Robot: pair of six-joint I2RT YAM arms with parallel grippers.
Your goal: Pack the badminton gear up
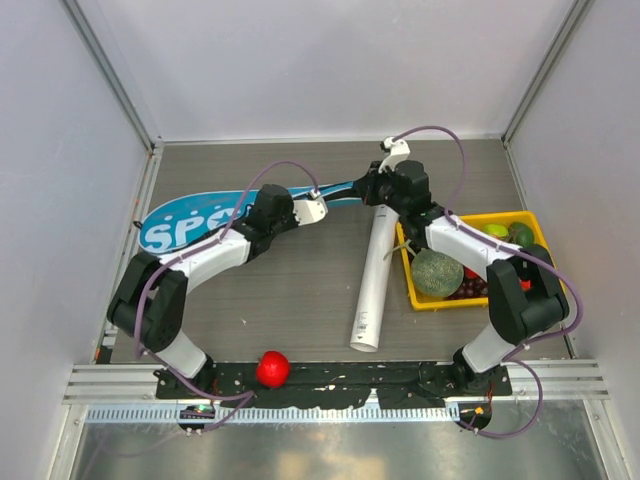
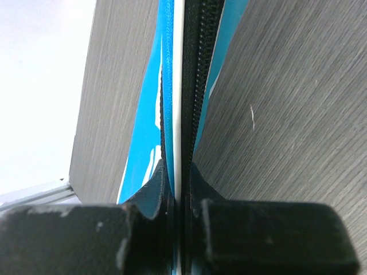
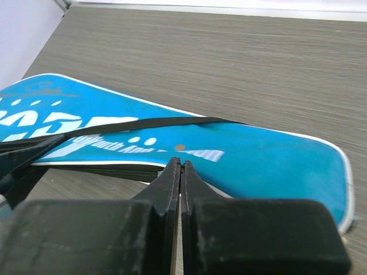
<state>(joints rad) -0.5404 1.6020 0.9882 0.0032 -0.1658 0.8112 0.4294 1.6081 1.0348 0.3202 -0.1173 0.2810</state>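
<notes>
Just left of the left claw, seen from above, the blue racket bag lies flat at the back of the tabletop. Its narrow end runs past that claw to the right claw close by. The white tube lies on the near side of the right claw, pointing toward the arm bases. The yellow tray of fruit sits on that claw's right and the red ball is well apart, down by the bases. No racket or shuttlecock shows in any view.

From the left wrist, the claw is clamped narrow on the bag's rim. White piping runs straight between the fingers, and the black zip lies just to its right. The bite looks square and deep enough to anchor the bag.

From the right wrist, the fingers are pressed together with no gap. They sit at the bag's near edge, and a thin black strap crosses the blue panel beyond them. Whether a zip pull or anything else is pinched there cannot be told.

My reading is that the zip is being worked, the left claw bracing the rim while the right one tends the slider end. To do this well, the left grip should hold firm and low so the fabric stays taut. The right claw should travel along the zip's line, not lift away from it. The strap is the likely snag, so it is best kept off the teeth. If the right claw has nothing in it, it should reopen and take the pull squarely before any tug.
</notes>
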